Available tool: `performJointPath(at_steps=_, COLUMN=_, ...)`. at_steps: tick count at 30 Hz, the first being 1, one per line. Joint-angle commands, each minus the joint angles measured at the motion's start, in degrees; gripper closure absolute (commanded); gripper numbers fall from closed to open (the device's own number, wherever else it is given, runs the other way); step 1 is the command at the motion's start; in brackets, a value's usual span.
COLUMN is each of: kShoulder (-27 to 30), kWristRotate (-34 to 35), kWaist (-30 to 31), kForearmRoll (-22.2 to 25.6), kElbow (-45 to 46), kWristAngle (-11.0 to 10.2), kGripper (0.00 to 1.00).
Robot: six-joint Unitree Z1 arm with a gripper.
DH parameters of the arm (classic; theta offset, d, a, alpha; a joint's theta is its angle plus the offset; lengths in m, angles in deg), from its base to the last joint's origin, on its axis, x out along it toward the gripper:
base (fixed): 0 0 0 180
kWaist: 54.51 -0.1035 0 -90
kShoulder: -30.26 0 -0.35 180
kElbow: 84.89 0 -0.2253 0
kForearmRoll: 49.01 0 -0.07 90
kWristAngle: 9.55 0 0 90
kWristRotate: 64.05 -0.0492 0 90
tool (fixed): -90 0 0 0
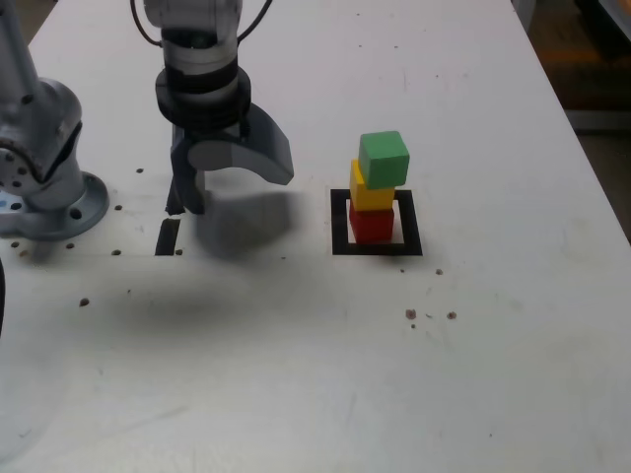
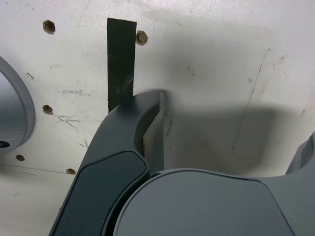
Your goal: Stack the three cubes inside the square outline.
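In the exterior view, the red (image 1: 372, 225), yellow (image 1: 371, 190) and green cube (image 1: 384, 158) stand stacked inside the outline (image 1: 340, 225) at centre right, the green one skewed, so any retreat should stay well clear of the tower; the gripper (image 1: 233, 173), upper left, hangs over the surface (image 1: 315, 374), jaws wide and empty. In the wrist view, one finger (image 2: 130, 132) overlaps a tape strip (image 2: 121, 61) at upper left, nothing held.
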Motion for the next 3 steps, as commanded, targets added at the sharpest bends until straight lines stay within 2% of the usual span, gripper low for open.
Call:
performJointPath(at_steps=1, kShoulder=-0.1, kWristRotate=-0.3, kWaist=0.1, kForearmRoll=-0.3, kElbow=0.1, kWristAngle=0.3, kGripper=0.01)
performJointPath(at_steps=3, kShoulder=-0.2, kWristRotate=-0.4, kWaist=0.1, kForearmRoll=-0.5, kElbow=0.2, kWristAngle=0.5, kGripper=0.01)
